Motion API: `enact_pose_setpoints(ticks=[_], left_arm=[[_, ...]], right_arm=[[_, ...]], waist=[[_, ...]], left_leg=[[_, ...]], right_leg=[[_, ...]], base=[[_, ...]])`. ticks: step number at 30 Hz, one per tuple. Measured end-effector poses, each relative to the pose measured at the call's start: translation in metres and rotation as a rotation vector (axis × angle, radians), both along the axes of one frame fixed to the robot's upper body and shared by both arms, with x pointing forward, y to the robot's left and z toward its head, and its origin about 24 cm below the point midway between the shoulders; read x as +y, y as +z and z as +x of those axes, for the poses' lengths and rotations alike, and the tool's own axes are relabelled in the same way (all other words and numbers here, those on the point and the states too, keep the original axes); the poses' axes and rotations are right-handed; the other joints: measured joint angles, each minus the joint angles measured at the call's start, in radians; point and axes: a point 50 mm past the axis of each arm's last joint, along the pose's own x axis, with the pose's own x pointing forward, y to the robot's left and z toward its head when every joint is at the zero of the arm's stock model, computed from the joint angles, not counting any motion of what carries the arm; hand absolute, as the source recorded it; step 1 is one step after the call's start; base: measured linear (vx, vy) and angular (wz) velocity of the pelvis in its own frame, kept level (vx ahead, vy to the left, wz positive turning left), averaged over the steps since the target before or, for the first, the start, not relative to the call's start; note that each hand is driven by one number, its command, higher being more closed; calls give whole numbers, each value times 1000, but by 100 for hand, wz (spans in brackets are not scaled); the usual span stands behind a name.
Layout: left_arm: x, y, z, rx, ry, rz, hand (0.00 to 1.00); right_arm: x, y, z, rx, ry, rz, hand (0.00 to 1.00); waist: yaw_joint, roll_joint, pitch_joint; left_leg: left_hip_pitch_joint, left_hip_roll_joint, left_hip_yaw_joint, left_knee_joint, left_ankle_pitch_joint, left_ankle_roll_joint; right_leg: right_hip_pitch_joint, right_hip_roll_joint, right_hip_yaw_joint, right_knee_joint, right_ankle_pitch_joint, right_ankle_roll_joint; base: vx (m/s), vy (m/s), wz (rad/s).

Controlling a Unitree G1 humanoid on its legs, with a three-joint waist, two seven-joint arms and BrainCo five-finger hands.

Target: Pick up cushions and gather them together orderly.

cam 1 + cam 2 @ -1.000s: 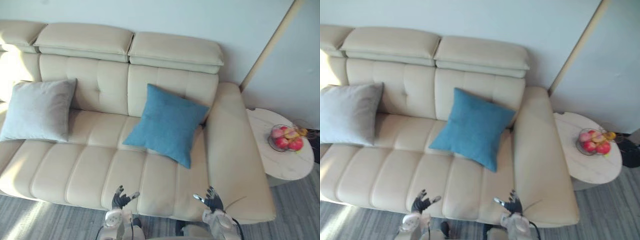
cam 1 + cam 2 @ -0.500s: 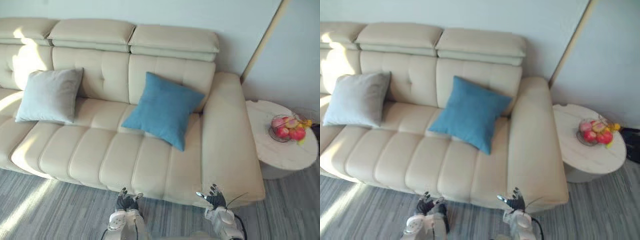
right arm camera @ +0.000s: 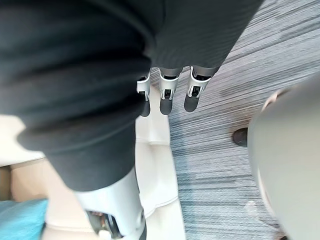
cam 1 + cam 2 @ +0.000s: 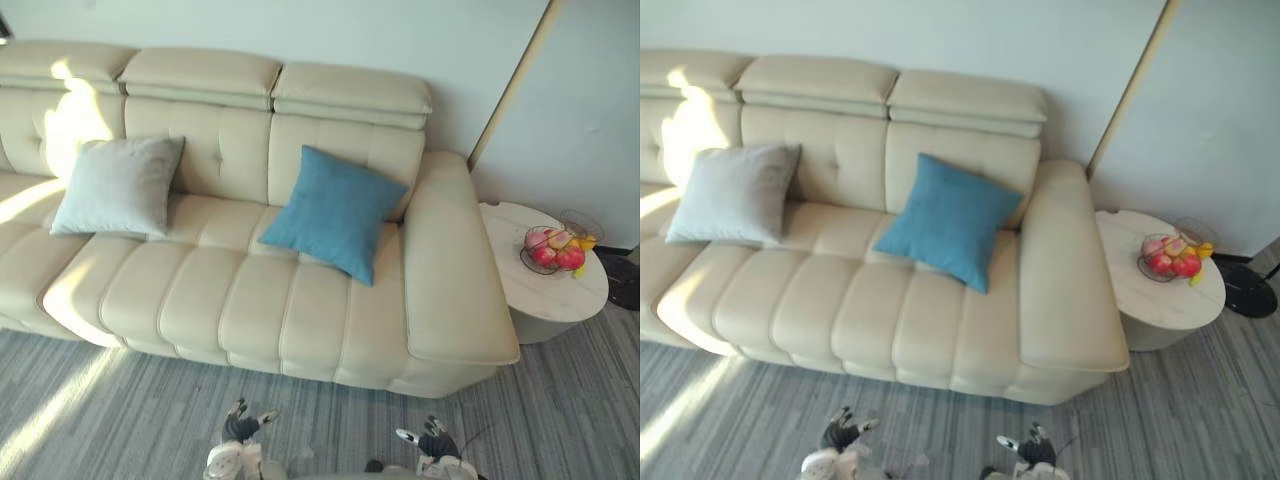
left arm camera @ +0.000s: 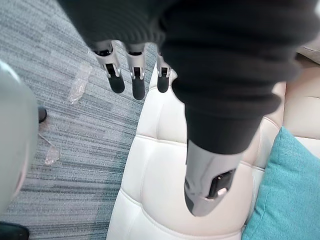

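Grey cushion (image 4: 118, 187) and blue cushion (image 4: 335, 212) are lying apart, ungathered; we are holding left hand (image 4: 240, 428) and right hand (image 4: 436, 441) straight-fingered, empty.

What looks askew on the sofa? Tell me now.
The blue cushion sits skewed, one corner pointing down onto the seat; the grey cushion leans straighter against the sofa back, apart from it. Clear scraps lie on the carpet.

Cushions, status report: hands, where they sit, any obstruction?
Left hand and right hand open, empty, over floor before sofa. Grey cushion and blue cushion apart on sofa, untouched. Nothing between hands and sofa.
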Motion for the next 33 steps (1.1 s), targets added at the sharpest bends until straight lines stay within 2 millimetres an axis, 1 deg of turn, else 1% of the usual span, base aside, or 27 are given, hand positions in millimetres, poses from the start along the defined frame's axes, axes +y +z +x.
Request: enact_pose_setpoints(ticks=[2, 3, 5, 6, 11, 15, 17, 23, 26, 28, 30, 31, 32, 33], left_arm=[[4, -1, -3, 18, -1, 7, 0], [6, -2, -8, 29, 4, 10, 0], [6, -3, -11, 38, 3, 9, 0], [6, -7, -15, 79, -18, 14, 0], [6, -7, -15, 80, -19, 15, 0], [6, -7, -14, 94, -48, 26, 0], [5, -7, -11, 99, -79, 34, 0], [2, -7, -7, 106, -156, 52, 0], [1, -7, -4, 106, -180, 47, 0], [-2, -7, -2, 101, -188, 40, 0], [-3, -6, 0, 99, -188, 37, 0], [-3, -6, 0, 101, -187, 37, 0], [-2, -6, 1, 99, -184, 38, 0], [-3, -5, 5, 90, -190, 40, 0]], right_arm=[[-1, 0, -1, 6, -1, -2, 0], [-1, -1, -2, 10, -1, -3, 0], [-4, -3, -7, 34, -1, -7, 0], [-14, -1, -6, 39, 11, -35, 0], [-14, -1, -7, 43, 10, -34, 0], [-13, -1, -6, 37, 6, -30, 0], [-16, -1, -8, 42, -26, -32, 0], [-21, 0, -8, 38, -64, -34, 0], [-22, 1, -7, 34, -69, -39, 0], [-23, 2, -5, 23, -74, -47, 0], [-23, 4, -1, 3, -73, -49, 0], [-21, 4, 2, -5, -72, -46, 0], [-20, 5, 4, -15, -71, -43, 0], [-17, 6, 7, -29, -70, -39, 0]], waist=[[-2, 0, 0], [-4, 2, -1], [-4, 2, -7], [-32, 21, 3], [-33, 16, 2], [-48, 10, -2], [-54, 15, 0], [-66, 25, 9], [-65, 24, 23], [-66, 27, 27], [-66, 29, 35], [-66, 25, 37], [-68, 20, 47], [-68, 15, 55]], left_leg=[[10, -16, -9, -11, 8, 7], [12, -19, -18, -14, 10, 8], [12, -20, -28, -16, 13, 8], [105, -25, -152, -117, 11, 6], [102, -26, -151, -118, 15, 7], [117, -28, -143, -208, 69, 5], [123, -25, -131, -247, 90, 3], [139, -17, -107, -277, 100, -3], [139, -10, -81, -271, 100, -4], [135, -6, -51, -272, 101, -6], [137, -4, 4, -273, 101, -6], [146, -3, 63, -272, 101, -6], [157, -2, 101, -271, 101, -6], [170, 8, 159, -265, 94, -14]], right_leg=[[15, -4, 0, -22, 7, -3], [24, -5, -2, -32, 10, -5], [32, -4, -8, -39, 14, -3], [87, 26, 8, -71, -1, -8], [97, 26, 6, -95, 13, -9], [75, 24, 4, -105, 24, -8], [74, 26, 6, -119, 33, -8], [76, 34, 24, -131, 36, -8], [62, 41, 44, -118, 33, -9], [19, 47, 82, -94, 31, -11], [-23, 54, 135, -62, 27, -13], [-60, 63, 193, -31, 26, -14], [-76, 69, 225, -12, 23, -14], [-109, 78, 235, 19, 23, -14]], base=[[7, 56, 14], [7, 24, 15], [-1, -9, 12], [-10, -5, 5], [-7, -1, 0], [-27, -9, 2], [-49, -25, -4], [-18, -8, -8], [4, -11, -17], [9, -12, -47], [-1, 7, -88], [-31, 13, -119], [-52, -8, -145], [-75, -27, -139]])
